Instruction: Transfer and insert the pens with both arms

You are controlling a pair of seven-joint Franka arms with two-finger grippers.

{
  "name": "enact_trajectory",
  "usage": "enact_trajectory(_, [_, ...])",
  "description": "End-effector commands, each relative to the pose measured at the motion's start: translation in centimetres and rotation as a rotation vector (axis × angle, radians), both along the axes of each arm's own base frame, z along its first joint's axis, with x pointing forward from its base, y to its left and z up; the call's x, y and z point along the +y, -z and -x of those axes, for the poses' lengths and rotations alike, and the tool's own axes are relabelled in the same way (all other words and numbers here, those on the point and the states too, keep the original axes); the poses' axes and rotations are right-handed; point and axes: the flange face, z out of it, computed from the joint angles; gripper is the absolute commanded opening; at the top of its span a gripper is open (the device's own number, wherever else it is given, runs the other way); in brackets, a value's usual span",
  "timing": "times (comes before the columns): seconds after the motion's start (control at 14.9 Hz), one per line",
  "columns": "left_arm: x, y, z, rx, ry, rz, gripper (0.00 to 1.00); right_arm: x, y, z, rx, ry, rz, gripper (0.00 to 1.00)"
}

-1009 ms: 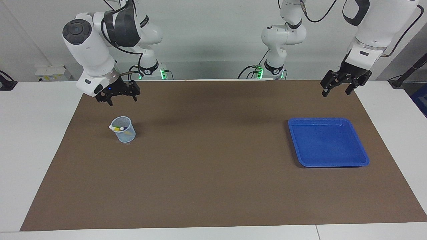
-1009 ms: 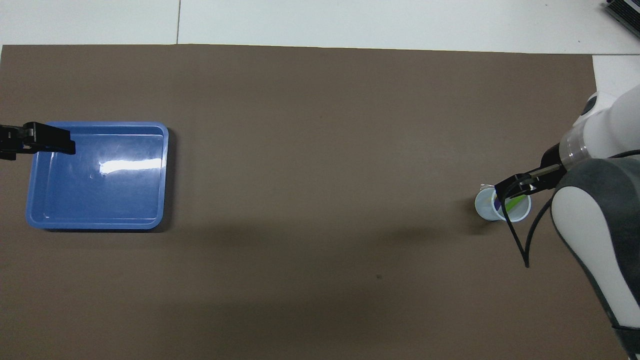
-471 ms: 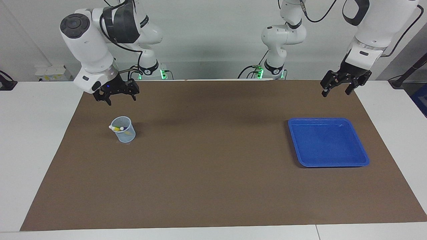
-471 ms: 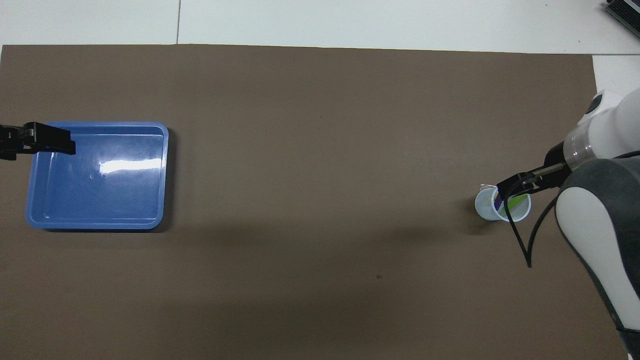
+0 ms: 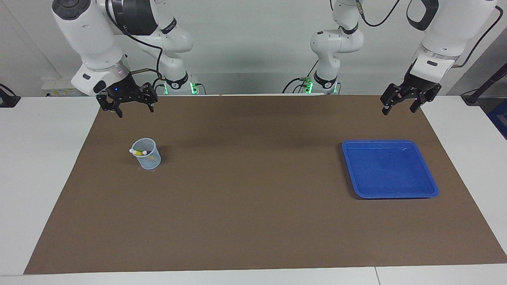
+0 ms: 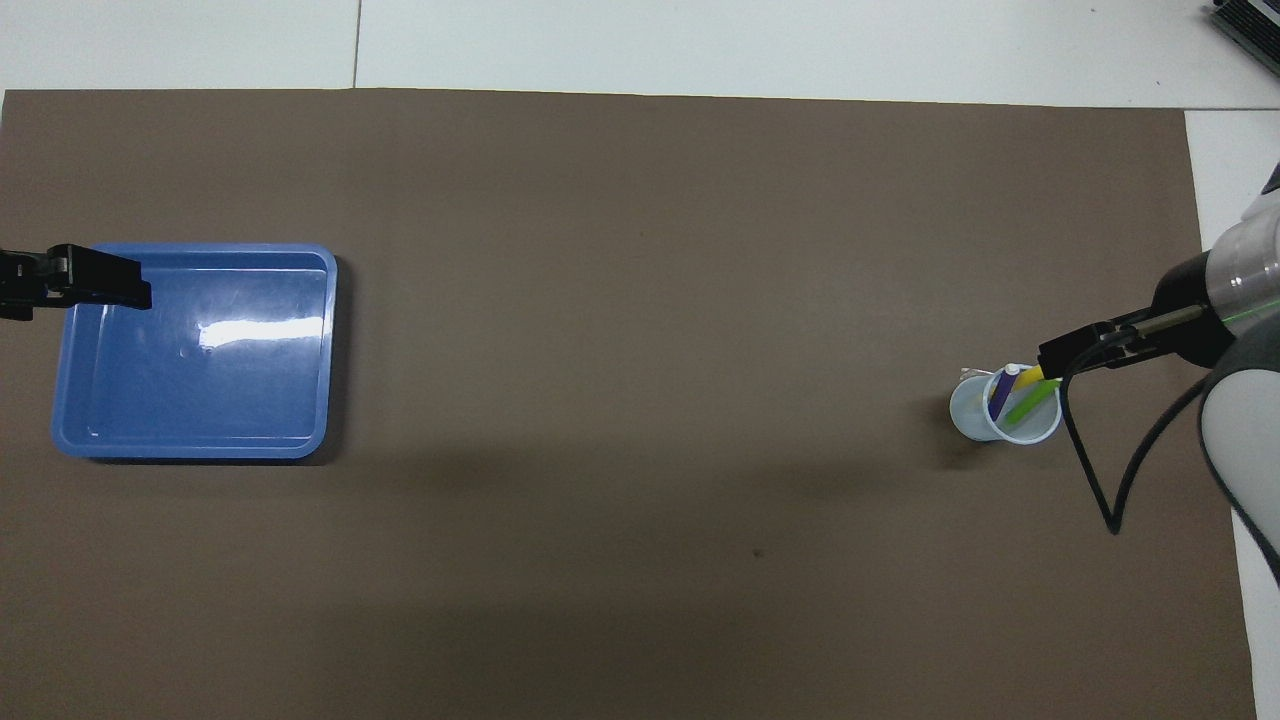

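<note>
Three pens stand inside a clear cup [image 5: 147,156] [image 6: 1000,418] on the brown mat at the right arm's end: a purple pen [image 6: 999,399], a yellow pen [image 6: 1029,375] and a green pen [image 6: 1031,406]. Their whitish ends [image 5: 137,151] stick out over the rim. My right gripper [image 5: 129,111] [image 6: 1085,351] hangs open and empty, well above the cup and near the mat's edge at the right arm's end. My left gripper [image 5: 399,111] is also open and empty, raised over the mat's edge by the blue tray [image 5: 390,174]; one of its fingers [image 6: 105,281] shows in the overhead view.
The blue tray [image 6: 195,400] lies flat with nothing in it at the left arm's end of the mat. White tabletop borders the mat [image 5: 253,206] on all sides but the robots'. A black cable [image 6: 1090,480] loops down from the right wrist.
My right gripper has risen and drawn back from above the cup toward the right arm's end, uncovering the pens in the overhead view. The left arm, tray and cup have not moved.
</note>
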Motion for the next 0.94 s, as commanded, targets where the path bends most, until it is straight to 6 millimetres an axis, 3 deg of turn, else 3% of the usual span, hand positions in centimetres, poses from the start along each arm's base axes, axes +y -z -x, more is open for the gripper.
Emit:
enact_trajectory(0.0, [-0.03, -0.46, -0.07, 0.009, -0.009, -0.007, 1.00, 0.22, -0.11, 0.25, 0.002, 0.101, -0.016, 1.00])
enact_trajectory(0.87, [-0.04, -0.49, -0.10, 0.006, -0.009, -0.007, 1.00, 0.45, -0.06, 0.33, 0.007, 0.138, -0.010, 1.00])
